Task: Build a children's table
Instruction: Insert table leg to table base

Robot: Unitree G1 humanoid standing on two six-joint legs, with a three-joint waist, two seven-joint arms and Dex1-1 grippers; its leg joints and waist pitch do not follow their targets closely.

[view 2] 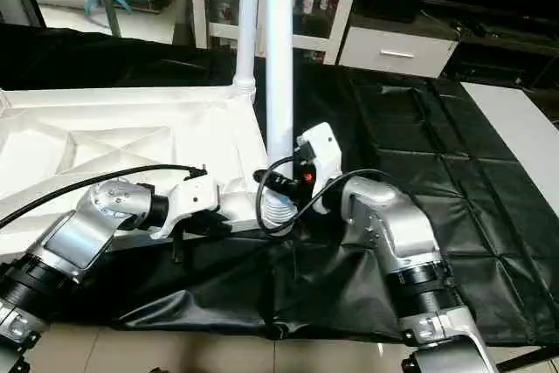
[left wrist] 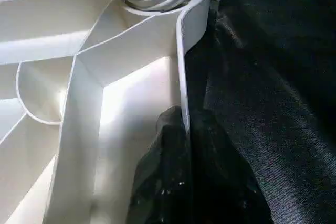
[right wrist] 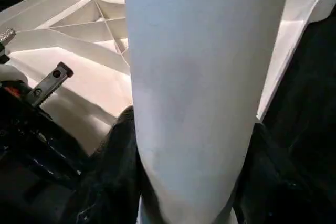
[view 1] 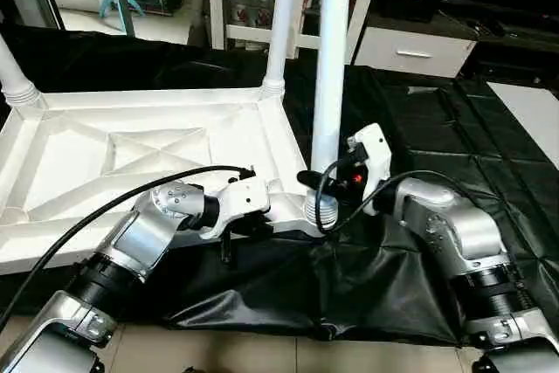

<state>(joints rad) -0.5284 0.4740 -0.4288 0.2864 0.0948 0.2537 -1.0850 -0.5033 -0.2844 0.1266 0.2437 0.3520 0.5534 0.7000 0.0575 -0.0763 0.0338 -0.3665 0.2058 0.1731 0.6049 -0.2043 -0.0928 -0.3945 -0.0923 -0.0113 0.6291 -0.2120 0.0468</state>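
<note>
A white plastic tabletop [view 1: 131,155] lies upside down across the left half of the frame on a black cloth [view 1: 419,128], its X-shaped ribs facing up. Three white tube legs stand upright in corner sockets: one at the far left edge [view 1: 10,72], one at upper centre [view 1: 281,24], and the nearest leg [view 1: 332,58] just right of centre.

The left gripper [left wrist: 184,145], lower centre, is pinched shut on the tabletop's thin front rim, one finger on each side. The right gripper [right wrist: 184,192] has its fingers closed around the nearest leg, low on its smooth shaft above the threads.

The parts look light, hollow and stiff (smooth plastic, likely slippery). The thin rim suits pinching; the leg probably turns best gripped low.
</note>
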